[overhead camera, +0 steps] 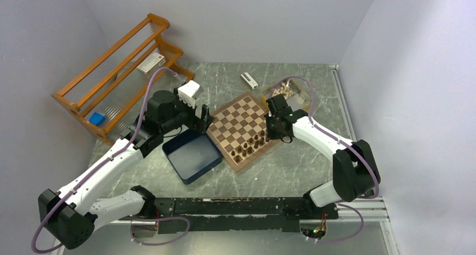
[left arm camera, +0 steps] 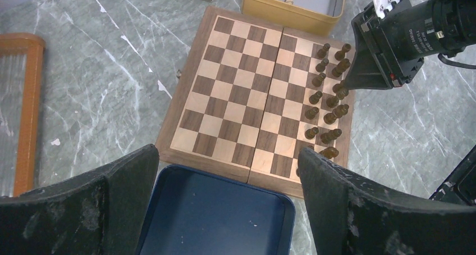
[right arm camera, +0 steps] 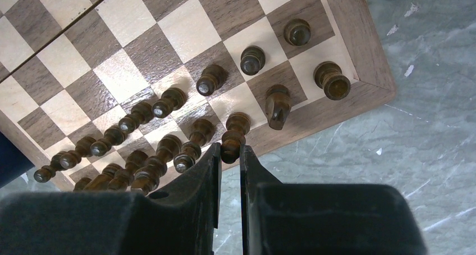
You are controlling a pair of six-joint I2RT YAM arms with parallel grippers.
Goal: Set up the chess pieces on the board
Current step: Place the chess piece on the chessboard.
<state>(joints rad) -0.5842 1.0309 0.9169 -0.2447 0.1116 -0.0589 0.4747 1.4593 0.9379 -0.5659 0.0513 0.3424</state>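
The board (overhead camera: 236, 117) lies at an angle in the middle of the table. Several dark brown chess pieces (overhead camera: 250, 145) stand in two rows along its near edge; they also show in the left wrist view (left arm camera: 328, 100). In the right wrist view my right gripper (right arm camera: 230, 154) is shut on the top of one dark piece (right arm camera: 233, 132) that stands at the board's edge row. My left gripper (left arm camera: 227, 176) is open and empty, hovering over the dark blue box (left arm camera: 216, 215) beside the board (left arm camera: 241, 98).
The dark blue box (overhead camera: 192, 155) sits left of the board. A gold tin (overhead camera: 289, 92) with pale beige pieces stands behind the board on the right. A small white box (overhead camera: 248, 81) lies at the back. An orange wooden rack (overhead camera: 120, 69) fills the back left.
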